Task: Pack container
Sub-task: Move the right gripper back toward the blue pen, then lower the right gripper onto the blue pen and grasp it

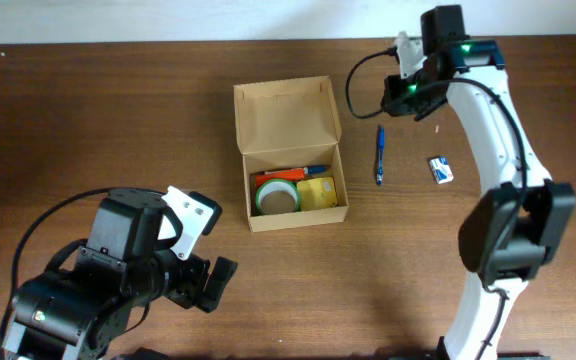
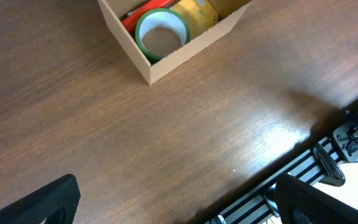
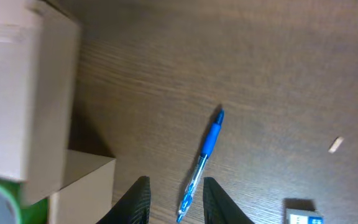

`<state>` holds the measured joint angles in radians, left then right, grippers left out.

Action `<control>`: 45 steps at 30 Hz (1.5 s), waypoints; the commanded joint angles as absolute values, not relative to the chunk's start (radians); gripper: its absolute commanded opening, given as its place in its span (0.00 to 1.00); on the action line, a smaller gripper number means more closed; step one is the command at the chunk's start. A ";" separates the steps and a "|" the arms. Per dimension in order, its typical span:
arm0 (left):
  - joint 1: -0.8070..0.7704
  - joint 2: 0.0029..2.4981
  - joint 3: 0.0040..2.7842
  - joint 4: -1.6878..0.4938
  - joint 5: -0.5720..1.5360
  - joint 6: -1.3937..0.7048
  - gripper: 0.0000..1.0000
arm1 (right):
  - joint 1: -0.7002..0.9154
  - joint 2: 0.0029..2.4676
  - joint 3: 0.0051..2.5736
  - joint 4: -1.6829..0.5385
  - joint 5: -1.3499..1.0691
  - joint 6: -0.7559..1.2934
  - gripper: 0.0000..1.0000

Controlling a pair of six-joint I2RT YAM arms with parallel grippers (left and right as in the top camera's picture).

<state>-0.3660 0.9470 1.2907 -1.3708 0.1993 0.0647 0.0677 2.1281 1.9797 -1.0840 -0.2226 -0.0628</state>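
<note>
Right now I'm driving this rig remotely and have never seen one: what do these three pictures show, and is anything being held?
Two robot arms work at a wooden table. One picture looks down from above; the other two come from cameras on each wrist.

The left gripper sits near the bottom left, jaws wide open, holding nothing.

The right gripper hangs over the blue pen, jaws partly open and empty.

On the table stands an open cardboard box, already holding a green tape roll, a yellow pad and an orange item.

Outside it lie the pen and a small blue-and-white item.
</note>
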 commanded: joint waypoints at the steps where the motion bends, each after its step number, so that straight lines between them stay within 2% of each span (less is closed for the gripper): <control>1: -0.363 0.941 1.294 -1.370 0.214 0.084 1.00 | 0.063 2.193 1.984 -1.081 -0.193 -0.010 0.29; 16: -0.364 0.941 1.294 -1.370 0.214 0.084 1.00 | 0.057 2.347 1.984 -1.080 -0.118 0.126 0.29; 45: -0.364 0.941 1.294 -1.370 0.214 0.084 1.00 | 0.072 2.381 1.898 -0.982 -0.119 0.133 0.30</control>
